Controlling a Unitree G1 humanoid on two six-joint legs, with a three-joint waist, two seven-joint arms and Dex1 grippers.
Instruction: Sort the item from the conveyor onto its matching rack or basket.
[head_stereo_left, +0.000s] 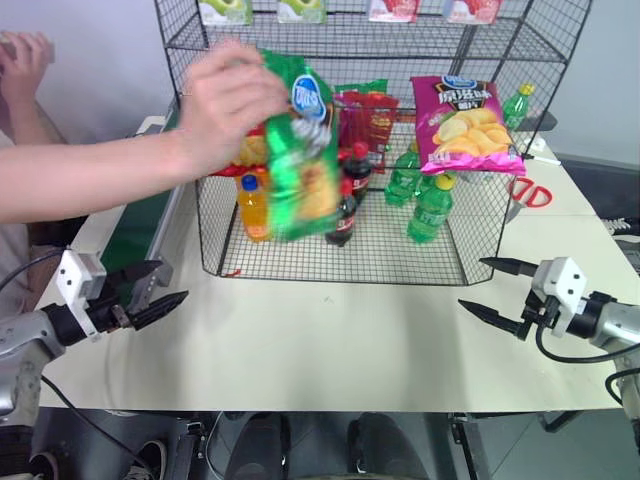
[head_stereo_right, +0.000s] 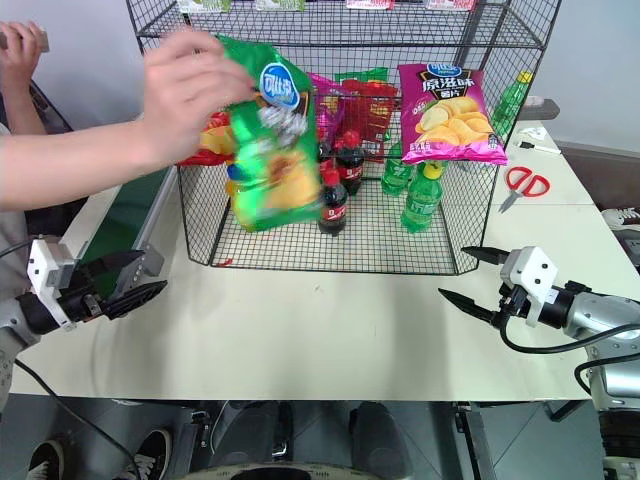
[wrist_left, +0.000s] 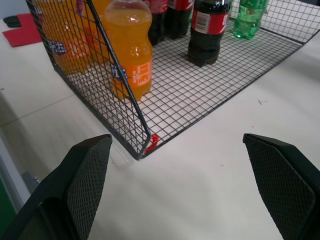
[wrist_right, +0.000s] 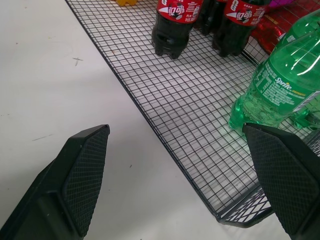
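The green chip bag (head_stereo_left: 300, 150) — held up by a person's hand (head_stereo_left: 225, 100) — looks light, puffy and slick, so we'd pinch its crimped edge — both our grippers stand spread and empty.

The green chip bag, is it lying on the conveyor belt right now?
No, the green chip bag is held up in a person's hand in front of the black wire rack, off the conveyor.

The rack (head_stereo_left: 480, 250) stands at the far middle of the desk (head_stereo_left: 330, 350), bottles (head_stereo_left: 432, 208) on its floor. The conveyor (head_stereo_left: 140, 235) runs along its left. Scissors (head_stereo_left: 530, 193) lie to its right.
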